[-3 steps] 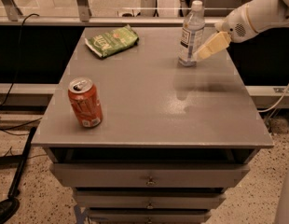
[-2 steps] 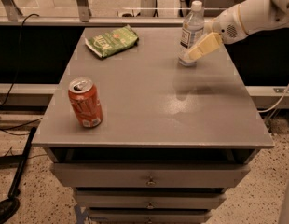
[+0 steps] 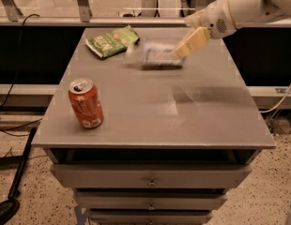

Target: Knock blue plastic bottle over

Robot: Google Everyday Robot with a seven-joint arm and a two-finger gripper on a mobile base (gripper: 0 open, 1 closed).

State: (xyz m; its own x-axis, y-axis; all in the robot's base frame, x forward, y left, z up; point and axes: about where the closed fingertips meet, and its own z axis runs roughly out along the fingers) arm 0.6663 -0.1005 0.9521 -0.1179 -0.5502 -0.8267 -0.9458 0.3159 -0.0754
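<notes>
The blue plastic bottle (image 3: 157, 55) lies on its side at the back of the grey table (image 3: 155, 107), blurred, with its cap end pointing left. My gripper (image 3: 188, 45) is at the bottle's right end, well above the tabletop, reaching in from the upper right on its white arm (image 3: 239, 6). Its cream fingers (image 3: 192, 41) slant down toward the bottle.
An orange soda can (image 3: 85, 103) stands upright near the table's front left. A green snack bag (image 3: 111, 41) lies at the back left, just left of the bottle. Drawers (image 3: 150, 177) run under the tabletop. A railing and cables lie behind and to the left.
The bottle stood upright at the back right; it now lies toppled to the left. My gripper has swept left and slightly up along with it.
</notes>
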